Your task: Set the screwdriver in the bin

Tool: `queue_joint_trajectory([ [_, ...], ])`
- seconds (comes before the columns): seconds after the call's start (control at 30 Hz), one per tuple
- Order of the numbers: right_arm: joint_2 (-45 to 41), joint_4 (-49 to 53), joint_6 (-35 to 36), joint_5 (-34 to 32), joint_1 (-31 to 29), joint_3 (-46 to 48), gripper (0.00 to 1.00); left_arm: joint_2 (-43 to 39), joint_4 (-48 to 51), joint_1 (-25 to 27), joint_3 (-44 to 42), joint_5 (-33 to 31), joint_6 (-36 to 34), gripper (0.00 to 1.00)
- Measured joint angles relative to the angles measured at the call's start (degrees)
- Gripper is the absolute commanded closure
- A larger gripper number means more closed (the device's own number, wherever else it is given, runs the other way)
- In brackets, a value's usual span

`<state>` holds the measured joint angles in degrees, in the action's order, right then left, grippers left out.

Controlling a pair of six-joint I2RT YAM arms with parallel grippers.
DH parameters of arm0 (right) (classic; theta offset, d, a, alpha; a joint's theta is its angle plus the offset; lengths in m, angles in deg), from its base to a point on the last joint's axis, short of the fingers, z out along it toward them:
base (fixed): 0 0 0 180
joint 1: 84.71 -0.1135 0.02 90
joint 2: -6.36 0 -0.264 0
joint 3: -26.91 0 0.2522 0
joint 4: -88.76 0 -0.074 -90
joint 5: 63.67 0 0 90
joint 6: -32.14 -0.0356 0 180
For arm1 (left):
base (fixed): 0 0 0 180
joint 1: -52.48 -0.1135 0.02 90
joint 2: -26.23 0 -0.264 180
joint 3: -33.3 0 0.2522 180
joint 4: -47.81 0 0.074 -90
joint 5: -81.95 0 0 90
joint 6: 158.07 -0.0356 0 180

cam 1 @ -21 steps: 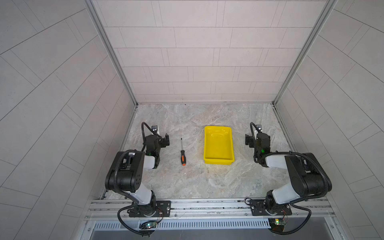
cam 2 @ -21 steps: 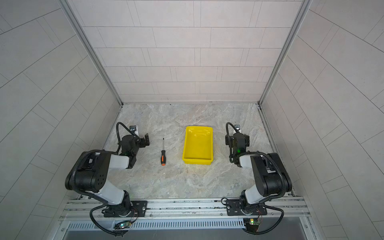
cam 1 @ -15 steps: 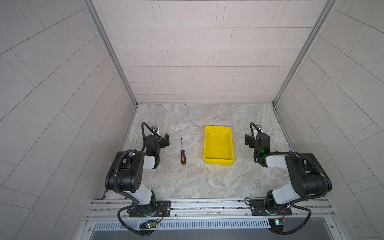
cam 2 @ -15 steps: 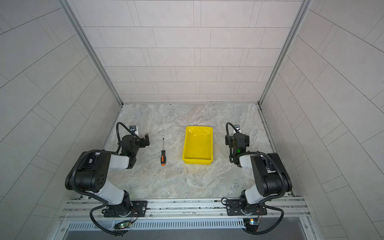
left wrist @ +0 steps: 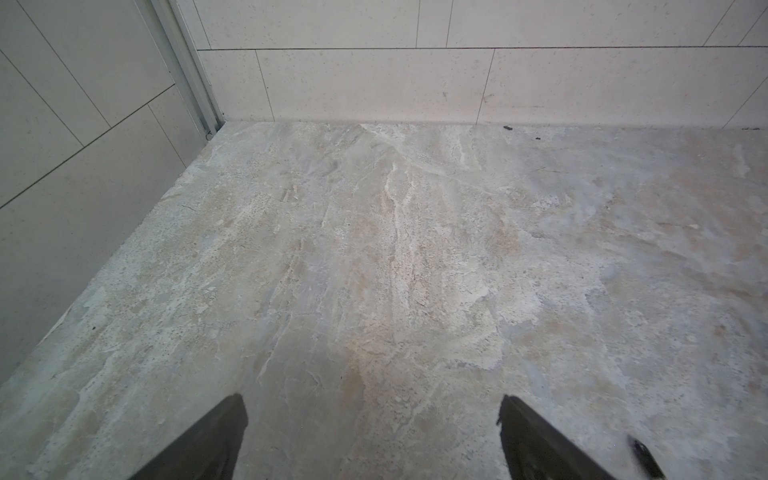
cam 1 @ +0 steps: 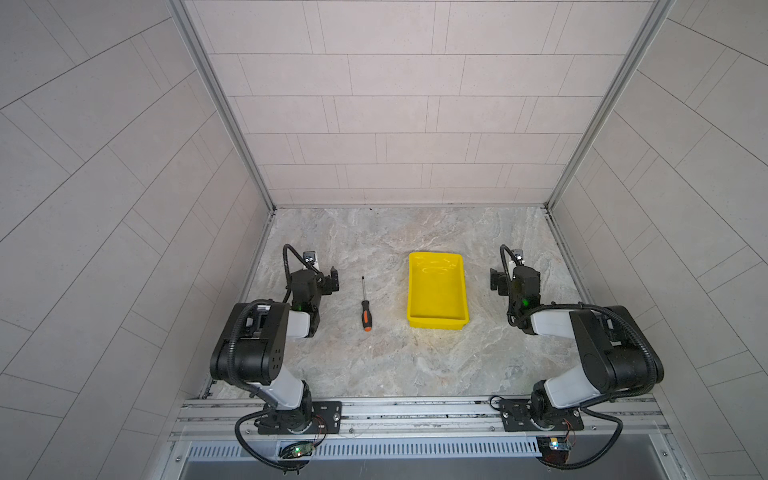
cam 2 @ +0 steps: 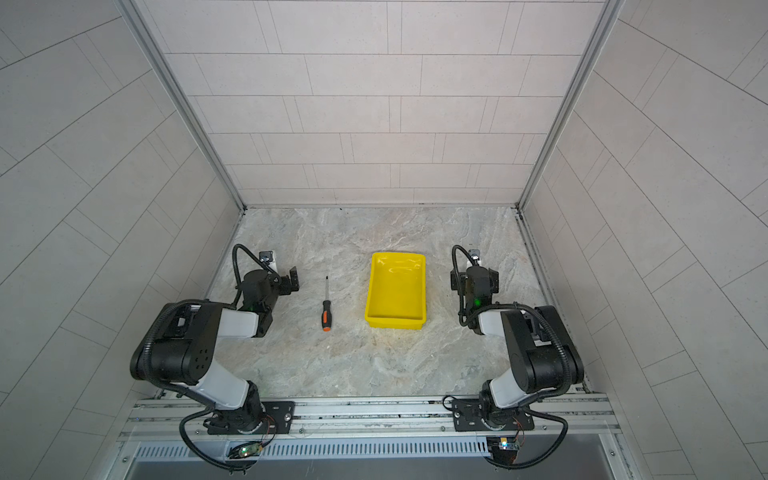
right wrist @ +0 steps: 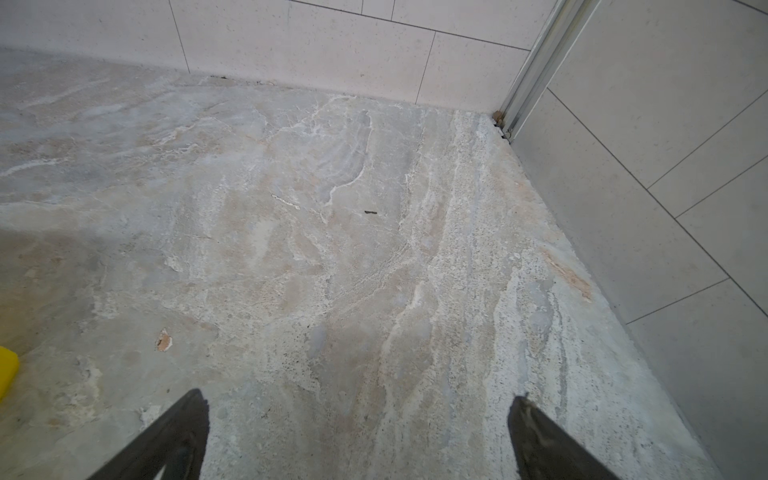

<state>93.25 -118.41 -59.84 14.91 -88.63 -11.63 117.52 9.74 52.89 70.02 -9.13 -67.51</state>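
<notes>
The screwdriver (cam 1: 365, 307) (cam 2: 326, 309) lies flat on the marble floor, shaft pointing to the back wall, orange butt toward the front. The yellow bin (cam 1: 436, 254) (cam 2: 398, 254) stands to its right, empty. My left gripper (cam 1: 311, 277) (cam 2: 271, 277) (left wrist: 370, 405) rests low, left of the screwdriver and apart from it, open with only bare floor between its fingers. On the bin's right my right gripper (cam 1: 519, 276) (cam 2: 476, 275) (right wrist: 359, 399) is open and empty too. One corner of the bin (right wrist: 6, 370) shows in the right wrist view.
Tiled walls close in the floor at the left, back and right. Metal corner posts (cam 1: 224, 104) stand at the back corners. The arms' bases sit on a rail (cam 1: 415, 411) along the front edge.
</notes>
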Motion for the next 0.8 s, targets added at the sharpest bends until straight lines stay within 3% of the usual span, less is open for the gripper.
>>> queue_joint_trajectory([
  [0.4, -0.5, -4.4, 1.4, -2.5, -2.7, 3.9, 0.00, 0.0, -0.1, -0.8, -0.1, -1.0, 1.0, 0.00],
  [0.57, -0.3, -2.0, 0.0, 1.1, 1.9, 0.2, 0.00, -2.8, -0.6, -1.1, -2.8, -7.7, 2.9, 0.00],
  [0.67, -0.3, -1.5, -0.2, 2.1, 2.1, 0.0, 0.00, -9.5, 5.0, -0.3, -3.3, -12.9, 4.3, 0.00],
  [0.8, -1.0, 2.5, -0.4, 2.7, 2.0, -0.9, 0.00, -22.5, 22.8, 0.7, 2.6, -17.4, 10.5, 0.00],
])
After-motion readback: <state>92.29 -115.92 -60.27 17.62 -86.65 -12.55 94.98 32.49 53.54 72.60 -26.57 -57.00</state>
